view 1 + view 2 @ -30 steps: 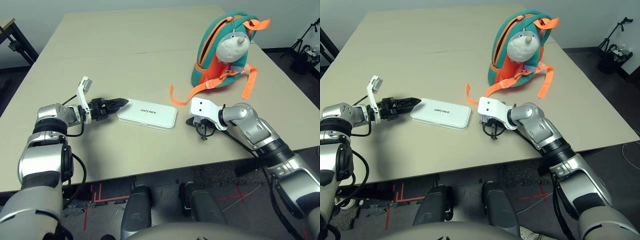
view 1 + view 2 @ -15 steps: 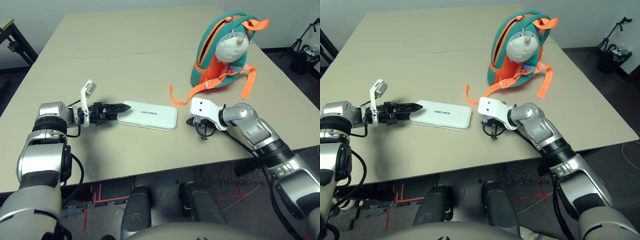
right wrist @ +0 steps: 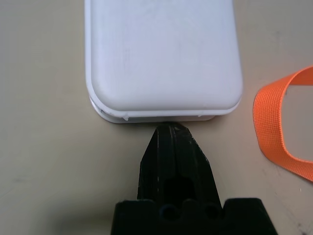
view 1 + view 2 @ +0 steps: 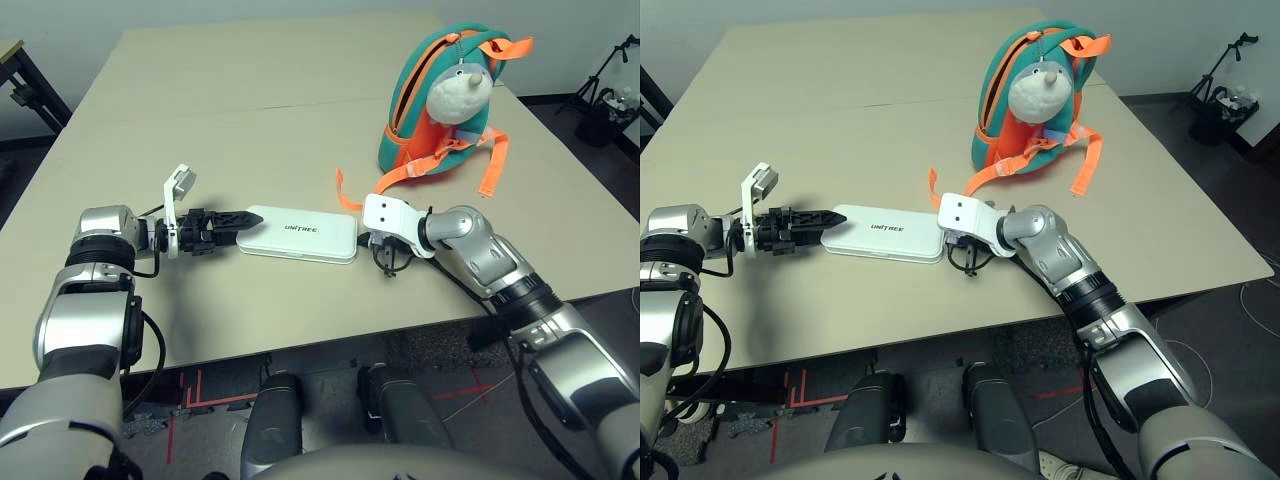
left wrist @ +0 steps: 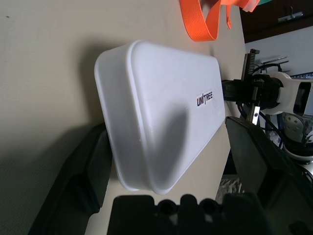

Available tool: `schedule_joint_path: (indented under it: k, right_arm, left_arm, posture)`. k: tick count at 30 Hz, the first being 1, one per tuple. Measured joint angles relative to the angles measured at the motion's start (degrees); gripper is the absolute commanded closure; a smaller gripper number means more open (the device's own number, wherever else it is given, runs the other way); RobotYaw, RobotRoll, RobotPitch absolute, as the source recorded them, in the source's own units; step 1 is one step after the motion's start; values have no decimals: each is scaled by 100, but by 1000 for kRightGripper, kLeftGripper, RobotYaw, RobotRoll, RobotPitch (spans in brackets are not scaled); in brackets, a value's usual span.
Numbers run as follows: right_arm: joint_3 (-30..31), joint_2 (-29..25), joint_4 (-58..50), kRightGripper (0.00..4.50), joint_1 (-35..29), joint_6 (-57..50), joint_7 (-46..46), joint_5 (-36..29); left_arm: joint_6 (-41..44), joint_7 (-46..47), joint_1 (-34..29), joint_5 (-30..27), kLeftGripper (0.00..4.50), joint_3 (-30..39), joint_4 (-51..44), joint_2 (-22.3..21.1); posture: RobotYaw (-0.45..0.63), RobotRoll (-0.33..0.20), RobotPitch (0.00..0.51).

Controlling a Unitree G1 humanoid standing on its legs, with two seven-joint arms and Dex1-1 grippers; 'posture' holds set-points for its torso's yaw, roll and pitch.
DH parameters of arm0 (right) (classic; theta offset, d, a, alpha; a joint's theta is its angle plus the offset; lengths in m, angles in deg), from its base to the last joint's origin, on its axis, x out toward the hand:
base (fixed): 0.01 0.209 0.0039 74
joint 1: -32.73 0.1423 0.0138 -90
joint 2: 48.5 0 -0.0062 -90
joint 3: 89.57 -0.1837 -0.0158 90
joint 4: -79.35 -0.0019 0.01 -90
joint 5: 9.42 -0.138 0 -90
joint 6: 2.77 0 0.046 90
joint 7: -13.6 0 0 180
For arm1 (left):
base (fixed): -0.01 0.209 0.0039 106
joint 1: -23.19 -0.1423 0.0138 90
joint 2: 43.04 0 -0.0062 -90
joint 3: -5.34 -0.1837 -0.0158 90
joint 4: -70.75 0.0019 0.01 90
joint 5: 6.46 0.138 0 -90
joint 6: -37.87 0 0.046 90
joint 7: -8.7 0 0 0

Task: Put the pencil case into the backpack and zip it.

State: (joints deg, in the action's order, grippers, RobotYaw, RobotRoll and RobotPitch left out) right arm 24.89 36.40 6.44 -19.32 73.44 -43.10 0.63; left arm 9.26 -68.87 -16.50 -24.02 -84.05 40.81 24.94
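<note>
Left side of the table (image 4: 250,90): the left gripper (image 4: 232,216) lies low over the tabletop, pointing toward the centre. Its two black fingers (image 5: 83,176) stand spread apart in the left wrist view, one on each long side of the near short end of the pencil case (image 4: 300,233). That end sits between them; whether the pads actually touch its sides cannot be settled from these views. Bare tabletop extends behind this arm to the left table edge and toward the near edge.

Centre: the pencil case lies flat, lid up, dark lettering visible, its long axis running roughly left to right. It rests well in from the near table edge, with open surface in front of it and beyond it toward the far edge.

Right of centre: the right gripper (image 3: 172,142) has its fingers pressed together into a single tip, holding nothing. That tip stands at the middle of the case's right short end, touching it or just short of it. A loop of orange strap (image 3: 274,127) lies on the table just beside this end.

Far right: the backpack (image 4: 440,95) stands upright, plush head facing the robot, well apart from the case and near the table's right edge. Its orange-trimmed opening (image 4: 415,75) appears unzipped.
</note>
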Motion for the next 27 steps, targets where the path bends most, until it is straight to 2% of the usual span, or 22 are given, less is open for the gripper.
schedule_joint_path:
  k: [10, 13, 15, 16, 21, 27]
  right_arm:
    - [178, 397, 165, 4500, 158, 168, 1, 113]
    - [177, 373, 234, 4500, 179, 249, 1, 113]
    - [167, 287, 232, 4500, 192, 341, -4, 104]
    - [168, 234, 247, 4500, 187, 341, -4, 107]
    - [101, -53, 259, 4500, 131, 352, 0, 45]
    - [-603, -659, 590, 4500, 88, 271, 340, -68]
  left_arm:
    - [23, -179, -121, -12, 22, -59, -209, 39]
    - [-9, -147, -145, -11, 698, -59, -249, 45]
    - [-80, -29, -159, 0, 1258, -50, -248, 50]
    - [-81, -32, -159, -13, 1370, -12, -249, 77]
    - [-199, 197, -145, -61, 1374, 260, -146, 118]
    - [-874, 747, 77, -346, 1374, 1185, -59, 107]
  posture:
    - [-112, 0, 91]
    - [-109, 0, 93]
    - [-107, 0, 95]
    - [-107, 0, 97]
    - [-108, 0, 100]
    - [-104, 0, 100]
